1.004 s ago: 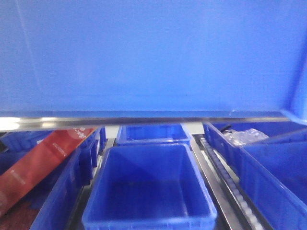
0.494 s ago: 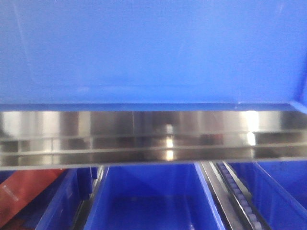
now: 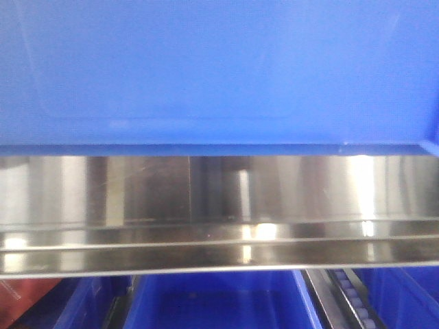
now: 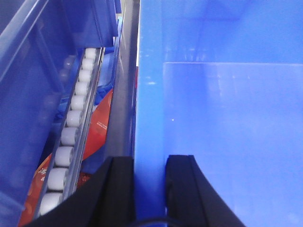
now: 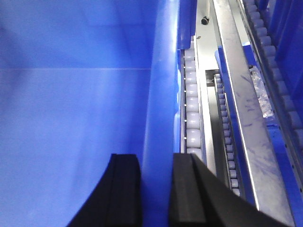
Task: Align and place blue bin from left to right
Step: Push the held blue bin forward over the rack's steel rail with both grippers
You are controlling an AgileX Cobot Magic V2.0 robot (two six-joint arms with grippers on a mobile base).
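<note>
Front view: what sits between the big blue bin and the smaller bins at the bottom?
A shiny steel rail spans the full width between the blue bin and the smaller bins, shown in the front view.

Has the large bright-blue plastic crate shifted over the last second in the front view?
Yes: the large bright-blue plastic crate has risen against the steel shelf rail, uncovering a much wider band of it.

No legible text, number or brand in any view, faint white print on red-orange flat package (image 4: 98, 130), just beside white roller track (image 4: 71, 126), too blurred to read
</note>
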